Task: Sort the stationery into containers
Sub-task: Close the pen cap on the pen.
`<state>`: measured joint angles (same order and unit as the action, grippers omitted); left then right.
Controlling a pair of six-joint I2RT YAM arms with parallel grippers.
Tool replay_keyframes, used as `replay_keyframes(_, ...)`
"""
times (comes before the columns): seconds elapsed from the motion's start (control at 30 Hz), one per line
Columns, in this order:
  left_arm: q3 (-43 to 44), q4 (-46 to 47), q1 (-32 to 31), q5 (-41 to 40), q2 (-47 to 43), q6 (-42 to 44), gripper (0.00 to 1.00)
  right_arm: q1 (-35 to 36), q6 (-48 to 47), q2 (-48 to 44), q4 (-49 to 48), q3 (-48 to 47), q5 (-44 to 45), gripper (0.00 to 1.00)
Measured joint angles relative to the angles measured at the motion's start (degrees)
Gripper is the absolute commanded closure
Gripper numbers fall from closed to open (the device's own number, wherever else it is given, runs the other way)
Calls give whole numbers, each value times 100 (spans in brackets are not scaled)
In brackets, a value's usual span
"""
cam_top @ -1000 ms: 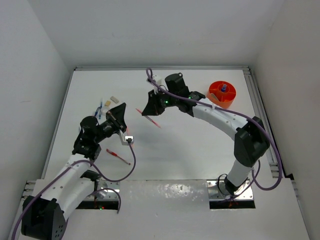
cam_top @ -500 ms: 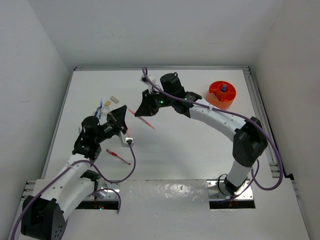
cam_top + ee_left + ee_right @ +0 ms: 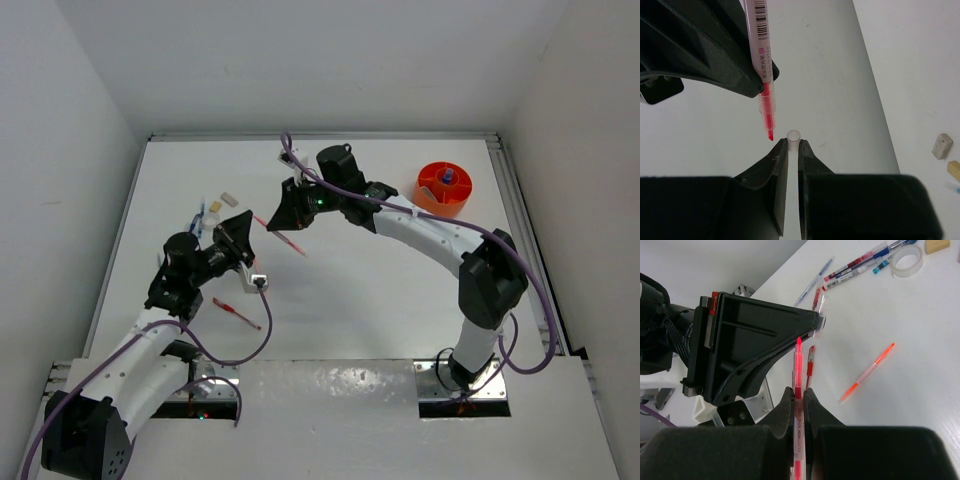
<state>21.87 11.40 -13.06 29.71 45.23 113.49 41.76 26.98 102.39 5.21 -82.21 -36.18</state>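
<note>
Within right tool (image 3: 798, 391), red pen (image 3: 798, 362), barcode label (image 3: 760, 25), print illegible

Table (image 3: 380, 290): white. Tub (image 3: 443, 198): orange; bottle (image 3: 448, 176) in it, blue top. Left gripper (image 3: 792, 146), right gripper (image 3: 798, 392): black. Left arm (image 3: 140, 360), right arm (image 3: 430, 232): white shells, black joints; cable (image 3: 269, 318) purple. Pink pen (image 3: 762, 60): red tip, pinkish clear barrel, white label with black barcode. Pen cap (image 3: 793, 135): translucent white. Red pen (image 3: 236, 313): red. Block (image 3: 942, 146): beige. Tape roll (image 3: 906, 261): clear. Loose pens (image 3: 860, 260): red and blue.
</note>
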Motion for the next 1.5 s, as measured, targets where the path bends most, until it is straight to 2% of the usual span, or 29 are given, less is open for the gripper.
replay_keyframes(1.5,31,-2,0,85,0,-98,100,0,138,212,-153,0,140,100)
